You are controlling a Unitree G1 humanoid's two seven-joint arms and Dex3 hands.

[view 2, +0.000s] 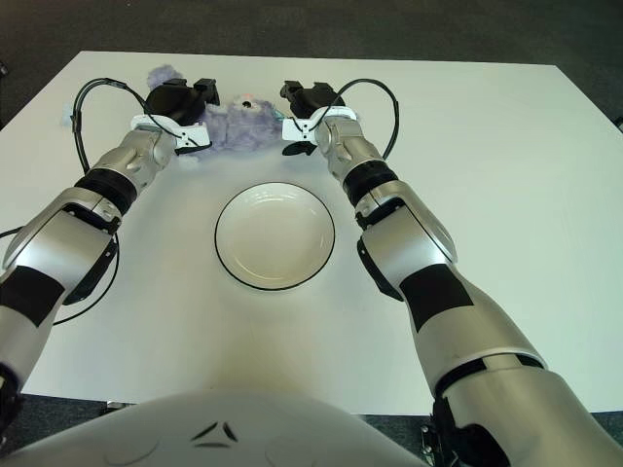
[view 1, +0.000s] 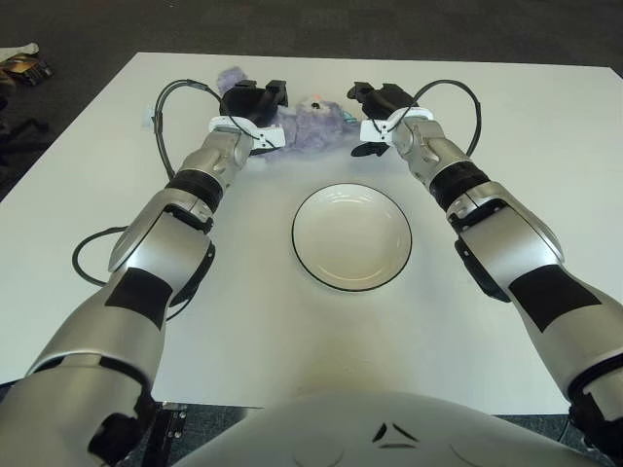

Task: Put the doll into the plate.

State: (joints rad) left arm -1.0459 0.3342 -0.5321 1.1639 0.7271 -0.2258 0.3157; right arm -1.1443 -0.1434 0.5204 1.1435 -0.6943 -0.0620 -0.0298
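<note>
Flanking the purple doll (view 1: pixel 313 126) at the far side of the white counter (view 1: pixel 487 331), the left hand (view 1: pixel 255 103) presses its curled fingers against the doll's left side; the right hand (view 1: pixel 375 103) nears its right side, fingers partly spread. Nearer, the plate (view 1: pixel 351 236) sits apart.

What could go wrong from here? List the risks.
1. The doll is soft and sits between the left hand and the still-open right hand; uneven pressure may let it slip or sag out.
2. The plate lies nearer the robot, apart from the doll; a drop on the way would land on the table.
</note>
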